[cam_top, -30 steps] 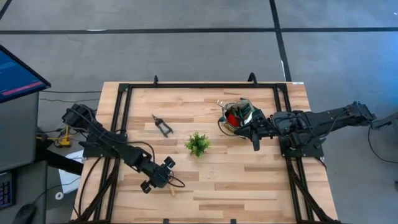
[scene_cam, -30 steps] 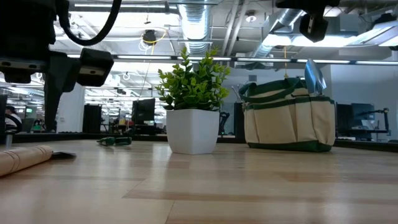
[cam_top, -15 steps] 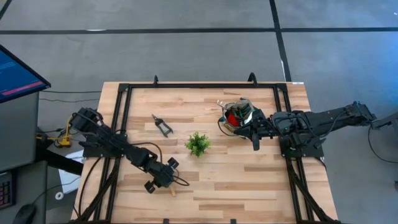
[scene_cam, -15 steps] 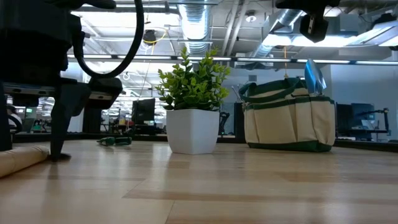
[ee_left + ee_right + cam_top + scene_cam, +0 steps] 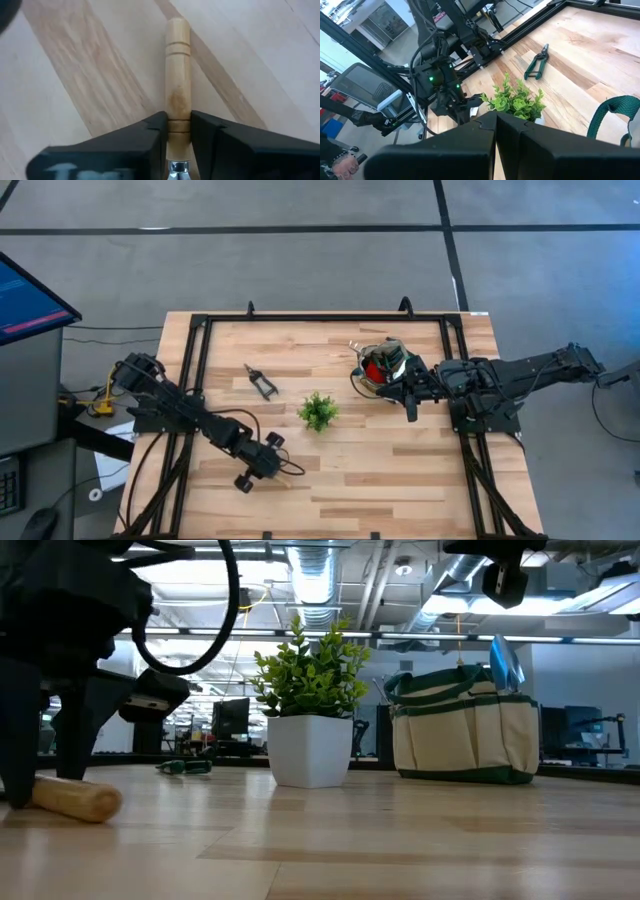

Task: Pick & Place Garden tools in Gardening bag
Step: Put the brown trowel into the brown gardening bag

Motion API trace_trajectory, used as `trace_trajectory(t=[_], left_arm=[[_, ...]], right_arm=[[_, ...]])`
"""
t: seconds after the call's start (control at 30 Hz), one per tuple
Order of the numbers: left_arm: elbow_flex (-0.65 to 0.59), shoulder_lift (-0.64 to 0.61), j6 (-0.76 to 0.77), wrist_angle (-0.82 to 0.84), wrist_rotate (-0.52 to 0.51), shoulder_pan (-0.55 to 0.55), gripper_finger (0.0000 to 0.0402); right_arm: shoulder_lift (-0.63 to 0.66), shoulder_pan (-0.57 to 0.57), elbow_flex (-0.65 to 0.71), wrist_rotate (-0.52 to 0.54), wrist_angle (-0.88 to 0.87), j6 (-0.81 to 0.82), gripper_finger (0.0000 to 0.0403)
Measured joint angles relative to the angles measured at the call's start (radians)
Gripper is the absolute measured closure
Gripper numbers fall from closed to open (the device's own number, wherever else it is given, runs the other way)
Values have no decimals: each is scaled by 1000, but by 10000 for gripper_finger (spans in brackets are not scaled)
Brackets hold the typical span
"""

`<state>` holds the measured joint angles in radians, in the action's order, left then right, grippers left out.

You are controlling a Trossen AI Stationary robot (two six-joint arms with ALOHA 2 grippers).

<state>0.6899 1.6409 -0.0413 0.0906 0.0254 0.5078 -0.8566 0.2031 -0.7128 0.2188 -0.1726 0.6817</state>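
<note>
- Near the front left of the worktop [image 5: 400, 470], the left pincer [image 5: 177, 131] sits down low with its two dark fingers pressed on either side of a wooden-handled tool [image 5: 178, 75], just above the shiny metal collar where handle meets shank.
- That handle looks like smooth, turned wood: stiff, light, and round enough to roll or slip. I'd guess the grooves help a little.
- Taking it close to the collar seems sensible to me, since the metal end, hidden from where I stand, is likely the heavier part and would tip a grip taken further out.
- The gardening bag [image 5: 383, 367] stands well apart, across the worktop past the small plant [image 5: 318, 411]; it is soft-sided, so its rim may give.
- The right pincer [image 5: 411, 413] waits beside the bag, fingers together and empty.
- The pruning shears [image 5: 262, 383] lie flat toward the back left.
</note>
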Motion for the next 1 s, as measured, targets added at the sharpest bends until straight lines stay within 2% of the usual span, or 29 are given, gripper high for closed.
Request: trace_trajectory(t=[0.33,0.53,0.77,1.0], left_arm=[[-4,-62,153,37,-9,-1,364],[4,-168,185,180,-2,-47,364],[104,-261,153,339,-3,-169,364],[259,-275,69,537,-3,-298,364]], right_arm=[[0,0,0,-8,0,0,403],[0,0,1,-8,11,-7,403],[1,0,1,-9,57,-57,403],[0,38,1,-14,53,-60,403]])
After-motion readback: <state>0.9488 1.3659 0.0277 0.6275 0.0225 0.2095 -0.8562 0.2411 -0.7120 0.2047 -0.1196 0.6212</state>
